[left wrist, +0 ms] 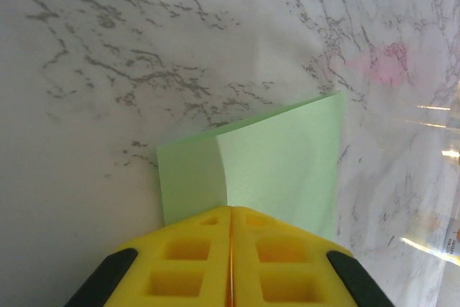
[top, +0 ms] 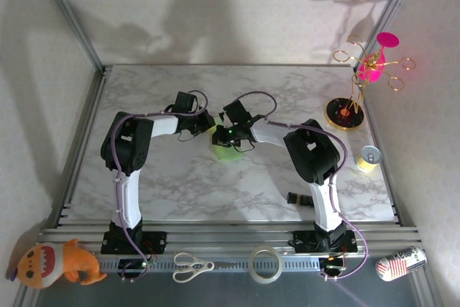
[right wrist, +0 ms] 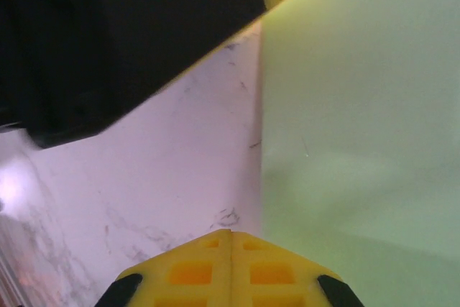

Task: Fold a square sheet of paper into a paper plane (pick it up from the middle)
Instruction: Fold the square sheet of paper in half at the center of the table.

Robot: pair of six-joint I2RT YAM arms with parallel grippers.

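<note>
The square sheet of paper (top: 230, 152) is light green and lies on the marble table between the two arms. In the left wrist view the sheet of paper (left wrist: 280, 163) bends along a ridge that runs into my left gripper (left wrist: 231, 208), whose yellow fingers are shut on it. My left gripper (top: 213, 124) and right gripper (top: 223, 141) meet over the paper's far-left part. My right gripper (right wrist: 231, 232) is shut, its tips on the marble at the left edge of the paper (right wrist: 359, 106). The left gripper's black body (right wrist: 108, 34) hangs just above. The paper plane is out of view.
A pink and gold ornament stand (top: 372, 66) with a disc base occupies the back right. A yellow can (top: 369, 157) and a small black object (top: 298, 198) sit near the right arm. Scissors (top: 192, 266), a tape roll (top: 264, 264), a plush toy (top: 57, 264) and another can (top: 401, 262) lie along the front rail.
</note>
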